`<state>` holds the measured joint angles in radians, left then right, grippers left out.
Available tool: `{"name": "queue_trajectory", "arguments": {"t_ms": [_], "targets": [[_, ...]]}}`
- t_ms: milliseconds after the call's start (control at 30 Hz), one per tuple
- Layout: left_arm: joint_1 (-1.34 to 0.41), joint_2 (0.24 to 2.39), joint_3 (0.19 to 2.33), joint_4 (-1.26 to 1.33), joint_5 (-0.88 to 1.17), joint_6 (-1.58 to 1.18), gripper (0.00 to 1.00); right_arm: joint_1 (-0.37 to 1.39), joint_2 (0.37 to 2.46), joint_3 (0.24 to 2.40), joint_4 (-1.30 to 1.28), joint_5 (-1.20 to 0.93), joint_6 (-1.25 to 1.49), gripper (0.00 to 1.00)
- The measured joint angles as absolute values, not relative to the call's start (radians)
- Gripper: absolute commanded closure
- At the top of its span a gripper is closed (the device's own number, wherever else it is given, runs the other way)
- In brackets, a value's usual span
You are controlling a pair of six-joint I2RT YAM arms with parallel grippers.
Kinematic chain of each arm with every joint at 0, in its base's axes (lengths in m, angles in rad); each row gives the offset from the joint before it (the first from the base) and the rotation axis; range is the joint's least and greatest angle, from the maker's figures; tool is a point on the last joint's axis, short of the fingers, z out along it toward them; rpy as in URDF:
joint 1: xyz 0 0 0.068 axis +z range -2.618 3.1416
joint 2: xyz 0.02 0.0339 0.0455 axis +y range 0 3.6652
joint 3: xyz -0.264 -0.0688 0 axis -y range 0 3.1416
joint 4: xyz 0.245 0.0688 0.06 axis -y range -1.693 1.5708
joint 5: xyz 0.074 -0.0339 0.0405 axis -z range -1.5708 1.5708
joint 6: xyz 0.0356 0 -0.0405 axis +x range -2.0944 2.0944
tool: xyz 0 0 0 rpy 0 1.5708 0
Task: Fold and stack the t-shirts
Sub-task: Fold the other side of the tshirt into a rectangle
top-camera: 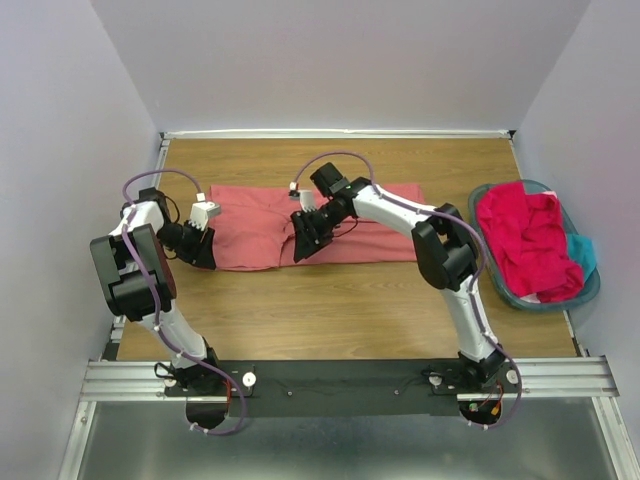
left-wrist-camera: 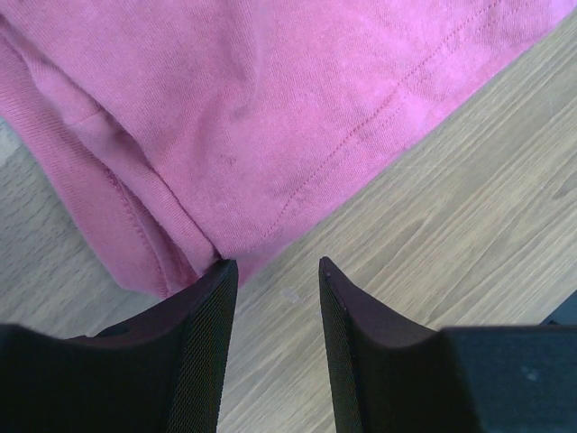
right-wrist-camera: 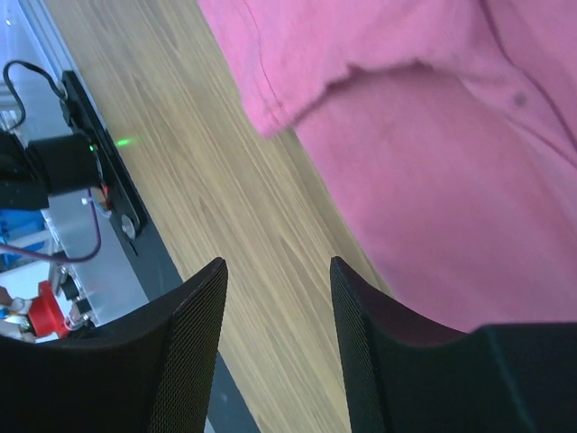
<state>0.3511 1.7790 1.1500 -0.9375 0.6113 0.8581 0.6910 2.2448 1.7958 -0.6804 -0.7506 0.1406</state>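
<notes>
A: What is found around the work, and is anything set in the way?

B: A round basket (top-camera: 597, 285) is set at the right edge of the tabletop (top-camera: 330, 310), well apart from both claws. A red shirt (top-camera: 525, 240) is heaped in it, and a teal shirt (top-camera: 583, 252) is seen at its right side, partly under the red one. Nothing is laid between the basket and the arms, though the right arm's elbow is bent near the basket's left rim.

A: Where is the pink shirt laid?

B: The pink shirt (top-camera: 250, 225) is spread across the far middle of the tabletop as a long band running left to right. Layers are seen doubled at its left end, and its middle is crossed by the right arm.

A: How are the claws held?

B: The left claw (left-wrist-camera: 275, 266) is held at the shirt's near left corner, jaws apart with nothing between them. The right claw (right-wrist-camera: 278, 262) is held by the near hem about midway along, jaws likewise apart, with only bare wood seen in the gap.

A: And the surface and the room?

B: The tabletop is finished in light brown wood grain. It is closed in on the left, far and right sides by plain pale walls (top-camera: 340, 60). A metal rail (top-camera: 350, 378) is fixed along the near edge, and both arm bases are bolted to it.
</notes>
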Motion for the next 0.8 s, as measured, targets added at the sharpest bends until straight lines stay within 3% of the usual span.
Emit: {"name": "queue_trajectory", "arguments": {"t_ms": [200, 533, 700, 800], "targets": [[0.351, 1.779, 1.142, -0.910, 0.609, 0.830, 0.47, 0.731, 2.317, 1.863, -0.643, -0.750, 0.197, 0.40], [0.351, 1.779, 1.127, -0.867, 0.603, 0.786, 0.50, 0.784, 2.401, 1.953, -0.611, -0.748, 0.252, 0.39], [0.351, 1.779, 1.125, -0.862, 0.602, 0.778, 0.50, 0.793, 2.428, 1.974, -0.602, -0.749, 0.269, 0.43], [0.351, 1.779, 1.125, -0.861, 0.602, 0.773, 0.49, 0.793, 2.445, 1.983, -0.598, -0.748, 0.275, 0.53]]}}
